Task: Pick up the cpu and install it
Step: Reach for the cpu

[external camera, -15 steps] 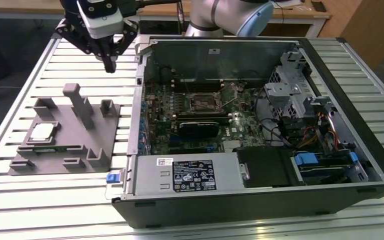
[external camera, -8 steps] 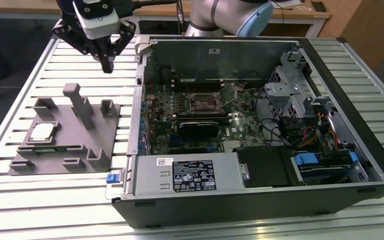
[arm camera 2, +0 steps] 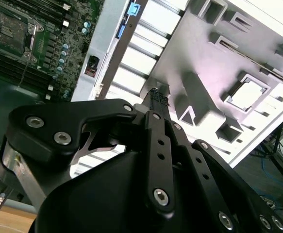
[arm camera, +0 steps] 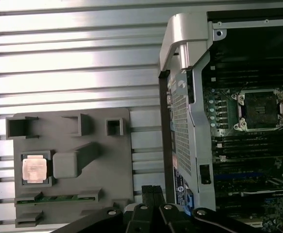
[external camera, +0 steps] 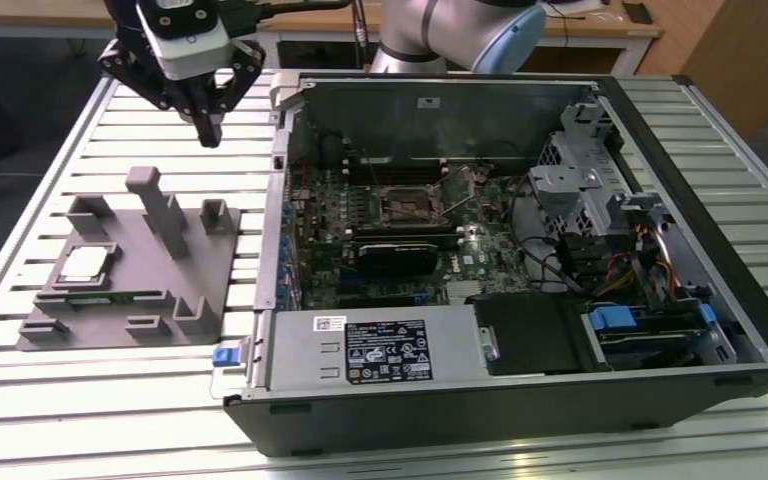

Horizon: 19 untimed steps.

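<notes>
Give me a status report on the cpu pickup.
Jaws shut, gripper empty above the slatted table. Untouched cpu lies in the grey fixture. Nothing over it.

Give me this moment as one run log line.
gripper: shut, empty, raised near grey fixture | cpu: lying in fixture pocket, not picked | motherboard socket: open, empty

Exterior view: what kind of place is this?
Probably a robotics lab or workshop: an open black computer case lies on a ribbed aluminium table, beside a grey plastic fixture holding a small silver-topped square cpu, with a robot arm's black pincer hanging nearby.
</notes>
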### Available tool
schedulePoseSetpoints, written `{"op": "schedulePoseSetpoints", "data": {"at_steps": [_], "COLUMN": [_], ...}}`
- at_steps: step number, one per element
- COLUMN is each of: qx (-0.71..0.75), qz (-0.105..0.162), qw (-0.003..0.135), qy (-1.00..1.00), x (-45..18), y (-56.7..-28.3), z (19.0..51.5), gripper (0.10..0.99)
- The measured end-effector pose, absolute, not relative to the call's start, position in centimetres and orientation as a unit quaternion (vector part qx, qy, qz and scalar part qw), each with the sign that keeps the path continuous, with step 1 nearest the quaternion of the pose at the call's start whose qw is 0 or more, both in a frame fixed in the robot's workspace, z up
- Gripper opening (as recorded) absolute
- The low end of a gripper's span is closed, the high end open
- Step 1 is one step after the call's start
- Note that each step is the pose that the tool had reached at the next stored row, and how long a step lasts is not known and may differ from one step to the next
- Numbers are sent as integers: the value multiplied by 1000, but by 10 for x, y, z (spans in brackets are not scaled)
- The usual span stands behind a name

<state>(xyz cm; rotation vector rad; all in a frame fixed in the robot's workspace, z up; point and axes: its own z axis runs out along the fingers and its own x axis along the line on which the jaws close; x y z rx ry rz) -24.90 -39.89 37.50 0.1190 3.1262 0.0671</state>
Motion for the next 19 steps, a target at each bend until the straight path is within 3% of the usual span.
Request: {"op": "schedulePoseSetpoints", "data": {"at_steps": [19], "qx": [38], "qz": [21], "qw": [6], "qy": [999], "x": [-264], "y": [-399], "z": [373], "gripper": [106]}}
